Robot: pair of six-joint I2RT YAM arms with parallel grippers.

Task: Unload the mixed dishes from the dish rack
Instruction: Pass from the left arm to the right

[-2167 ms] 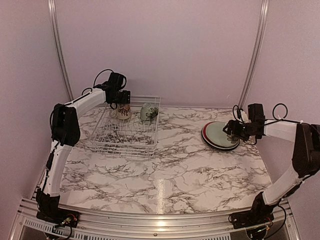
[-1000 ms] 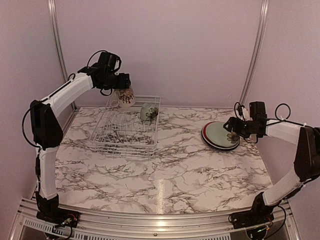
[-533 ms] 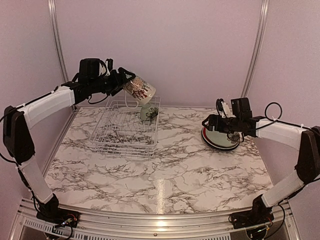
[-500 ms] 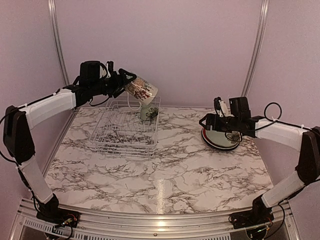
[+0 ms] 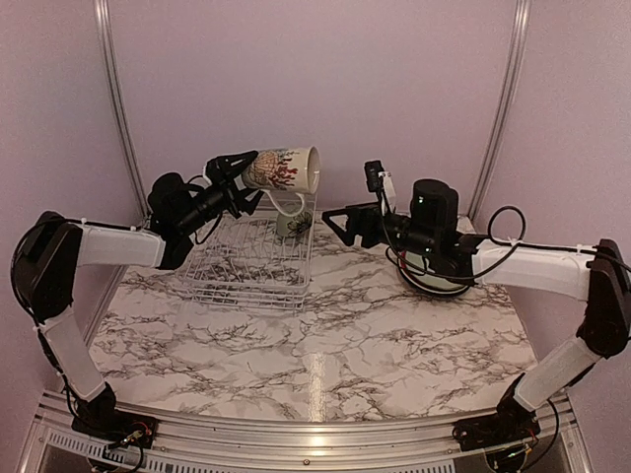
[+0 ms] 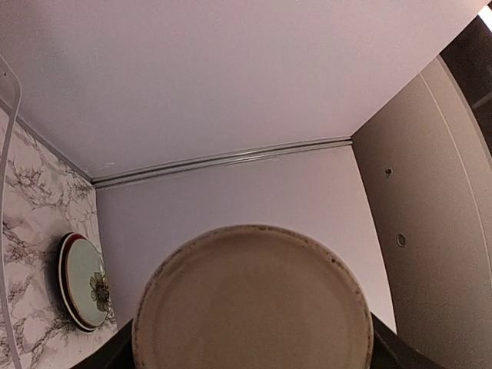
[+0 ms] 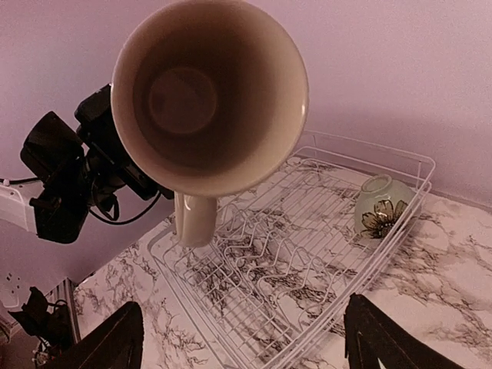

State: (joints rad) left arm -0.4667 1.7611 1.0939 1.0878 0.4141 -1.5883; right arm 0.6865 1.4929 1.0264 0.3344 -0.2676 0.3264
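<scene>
My left gripper point(image 5: 240, 169) is shut on the cream floral mug point(image 5: 283, 168) and holds it on its side, high above the white wire dish rack point(image 5: 246, 261). The mug's mouth faces right and its handle hangs down. Its base point(image 6: 250, 300) fills the left wrist view. My right gripper point(image 5: 340, 215) is open and empty, pointing left at the mug's mouth point(image 7: 209, 92) from a short way off. The small pale green bowl point(image 5: 293, 222) lies in the rack's far right corner and also shows in the right wrist view point(image 7: 380, 204). The three plates point(image 5: 434, 287) are stacked on the table at right, partly behind my right arm.
The rack point(image 7: 307, 254) holds only the bowl among its tines. The plate stack point(image 6: 84, 280), pale green plate on top, lies flat on the marble table point(image 5: 325, 335). Purple walls and metal posts close in the back and sides.
My left arm has lifted the mug out of the rack, swung it right and tipped it level. My right gripper has left the plates and moved left and up toward the mug.
</scene>
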